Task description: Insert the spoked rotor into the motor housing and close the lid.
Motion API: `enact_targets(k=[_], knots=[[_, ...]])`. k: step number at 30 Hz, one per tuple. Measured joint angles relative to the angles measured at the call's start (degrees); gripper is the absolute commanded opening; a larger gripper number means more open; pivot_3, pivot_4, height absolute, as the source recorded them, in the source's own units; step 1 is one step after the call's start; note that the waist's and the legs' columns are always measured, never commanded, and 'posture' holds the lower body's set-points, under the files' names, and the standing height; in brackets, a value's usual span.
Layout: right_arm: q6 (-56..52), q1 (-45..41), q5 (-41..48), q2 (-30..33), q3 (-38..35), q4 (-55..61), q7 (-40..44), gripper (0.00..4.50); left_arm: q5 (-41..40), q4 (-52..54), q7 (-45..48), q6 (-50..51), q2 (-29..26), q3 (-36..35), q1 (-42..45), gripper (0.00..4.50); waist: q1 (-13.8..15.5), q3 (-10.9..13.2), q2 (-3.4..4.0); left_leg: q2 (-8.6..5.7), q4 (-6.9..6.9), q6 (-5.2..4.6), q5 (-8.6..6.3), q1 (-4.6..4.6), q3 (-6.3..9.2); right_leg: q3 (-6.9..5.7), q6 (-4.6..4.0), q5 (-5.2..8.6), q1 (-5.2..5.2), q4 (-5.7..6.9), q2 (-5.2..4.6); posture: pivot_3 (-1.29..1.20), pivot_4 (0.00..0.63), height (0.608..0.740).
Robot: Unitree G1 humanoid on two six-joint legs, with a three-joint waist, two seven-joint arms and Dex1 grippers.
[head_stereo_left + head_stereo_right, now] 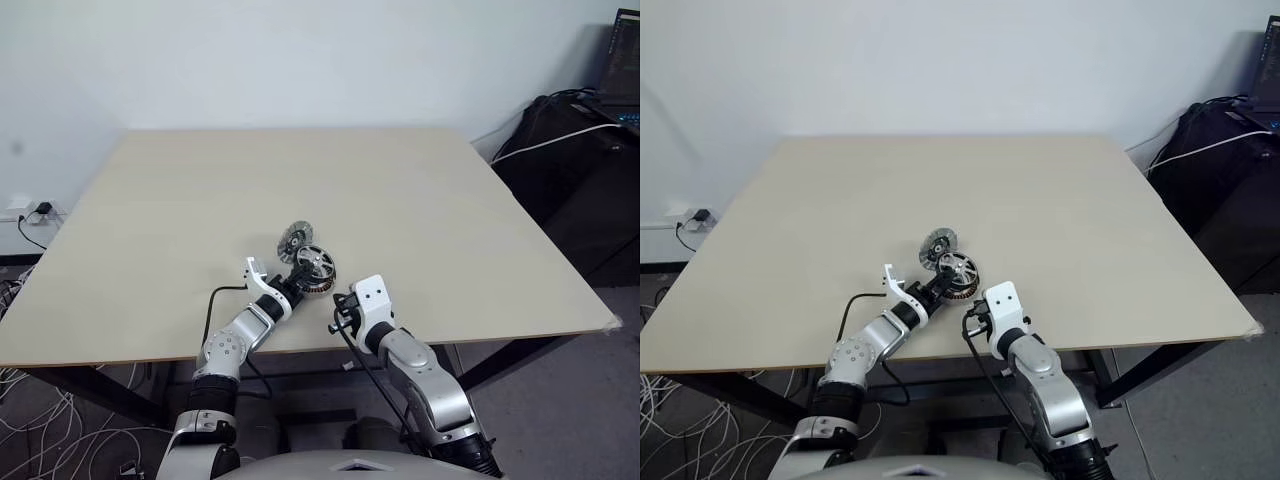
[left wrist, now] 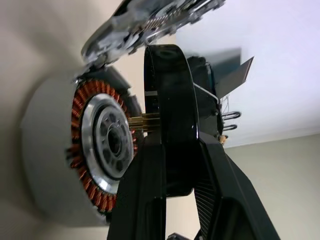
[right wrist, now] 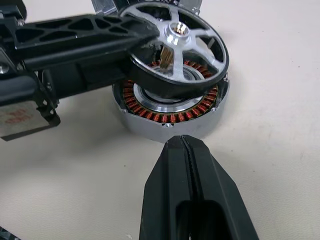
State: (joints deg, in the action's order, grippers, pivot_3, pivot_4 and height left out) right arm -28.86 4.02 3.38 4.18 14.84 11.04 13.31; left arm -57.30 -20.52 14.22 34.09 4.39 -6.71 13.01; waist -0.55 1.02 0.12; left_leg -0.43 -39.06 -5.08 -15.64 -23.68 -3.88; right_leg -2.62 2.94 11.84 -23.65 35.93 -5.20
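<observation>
The spoked rotor (image 3: 176,44), a black-rimmed wheel with silver spokes, hangs tilted just above the motor housing (image 3: 170,114). My left gripper (image 1: 303,276) is shut on the rotor's rim, one black finger (image 3: 85,34) reaching across it. The housing's copper windings (image 2: 80,107) and silver centre face up on the table. The silver lid (image 1: 297,240) stands up just behind the housing. My right gripper (image 3: 184,145) is shut on nothing, its tips close to the housing's near wall and apart from it.
The wooden table (image 1: 150,220) stretches wide behind and to both sides of the parts. Its front edge (image 1: 120,350) runs just under my arms. Dark equipment and cables (image 1: 580,130) stand off the table at the right.
</observation>
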Motion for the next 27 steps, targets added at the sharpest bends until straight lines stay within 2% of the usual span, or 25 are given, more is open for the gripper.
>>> enact_targets(k=[12,21,27], knots=[[0.1,0.0,0.0,-0.1,0.0,0.0,0.0,0.0,0.5,0.0,-0.5,2.9,0.0,-0.7,-0.3,0.44,0.0,0.0,0.0,0.0,0.0,0.0,0.0,0.01,0.0,0.0,0.0,0.0,0.0,0.0,-0.06,0.0,0.0,0.74],[0.1,0.0,0.0,-0.2,0.0,0.0,-0.1,0.0,0.1,2.2,-0.5,3.2,0.0,-1.3,-0.5,3.36,0.0,0.0,0.0,0.02,0.0,0.01,0.0,0.04,0.01,0.01,0.0,-0.01,0.02,0.02,-0.25,0.0,0.0,0.74],[0.1,0.0,0.0,-0.2,-0.1,0.0,0.0,0.0,-0.7,6.0,-1.5,3.4,-0.4,-2.3,-3.4,3.36,-0.1,0.0,0.02,0.03,0.04,0.01,0.0,0.0,0.02,0.02,-0.01,-0.01,-0.05,0.01,-0.24,0.0,0.0,0.74]])
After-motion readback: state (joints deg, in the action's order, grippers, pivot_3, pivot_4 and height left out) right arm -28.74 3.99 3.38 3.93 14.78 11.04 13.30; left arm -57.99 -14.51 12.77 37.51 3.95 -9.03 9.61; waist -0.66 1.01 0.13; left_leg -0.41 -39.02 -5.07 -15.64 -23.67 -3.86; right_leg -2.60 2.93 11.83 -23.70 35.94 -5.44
